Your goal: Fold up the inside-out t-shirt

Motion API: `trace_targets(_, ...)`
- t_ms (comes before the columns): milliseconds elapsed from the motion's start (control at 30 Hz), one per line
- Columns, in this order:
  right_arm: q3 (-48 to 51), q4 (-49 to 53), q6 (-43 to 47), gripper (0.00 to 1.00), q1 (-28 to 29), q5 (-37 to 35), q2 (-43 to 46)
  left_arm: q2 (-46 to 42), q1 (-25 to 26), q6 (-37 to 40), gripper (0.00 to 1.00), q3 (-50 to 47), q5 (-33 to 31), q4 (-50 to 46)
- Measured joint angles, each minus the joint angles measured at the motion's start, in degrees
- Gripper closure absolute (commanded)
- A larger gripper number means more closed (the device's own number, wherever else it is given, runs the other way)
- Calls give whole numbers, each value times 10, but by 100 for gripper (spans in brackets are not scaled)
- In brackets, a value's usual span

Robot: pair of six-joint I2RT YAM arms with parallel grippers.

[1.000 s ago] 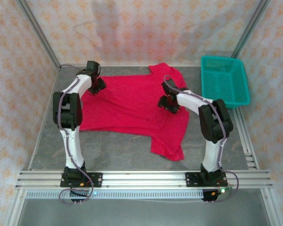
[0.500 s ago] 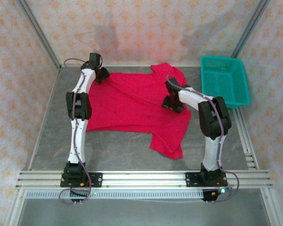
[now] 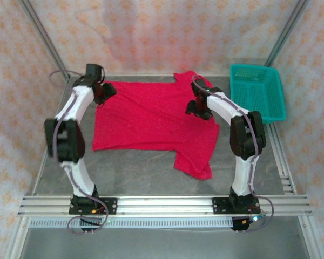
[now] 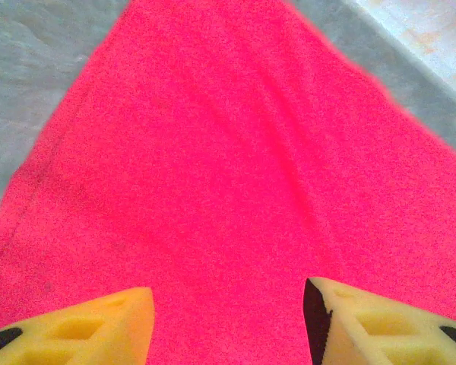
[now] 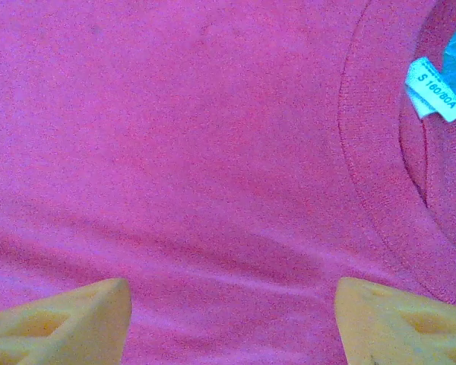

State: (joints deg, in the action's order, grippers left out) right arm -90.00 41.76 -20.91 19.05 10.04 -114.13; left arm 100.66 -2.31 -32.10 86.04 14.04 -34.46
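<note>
Cloth of the inside-out t-shirt (image 3: 151, 116) is seen from above spread on the table (image 3: 129, 172), with the left gripper (image 3: 101, 93) at its far corner and the right gripper (image 3: 198, 110) by the collar. At the left wrist, jaws are held apart over flat cloth. At the right wrist, jaws are likewise apart near the neck label (image 5: 435, 91); edges are best pinched evenly

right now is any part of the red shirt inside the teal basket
No, the red t-shirt lies spread flat on the table, with bare tabletop between it and the teal basket to its right.
</note>
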Motion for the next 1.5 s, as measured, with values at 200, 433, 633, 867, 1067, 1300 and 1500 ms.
trace_targets(200, 0, -1, 0, 29, -5, 7, 0, -165, -2, -23, 44, -236, 3, 64)
trace_targets(433, 0, -24, -3, 29, -24, 11, -10, -162, -63, -35, 45, -367, 19, 73)
trace_targets(633, -51, -34, -5, 29, -47, 10, -97, -53, -79, -36, 46, -309, 35, 110)
trace_targets(867, -169, -12, -4, 29, -80, 9, -178, 60, -79, -23, 48, -181, 27, 105)
trace_targets(1067, -289, 42, 2, 30, -86, 6, -240, 59, -79, -7, 48, -128, -10, 83)
trace_targets(1300, -256, 70, 2, 30, -82, 47, -191, -154, 11, 24, 59, -209, -112, 31)
trace_targets(1500, -57, 30, -16, 29, -57, 79, 48, -362, 86, 15, 69, -381, -156, -17)
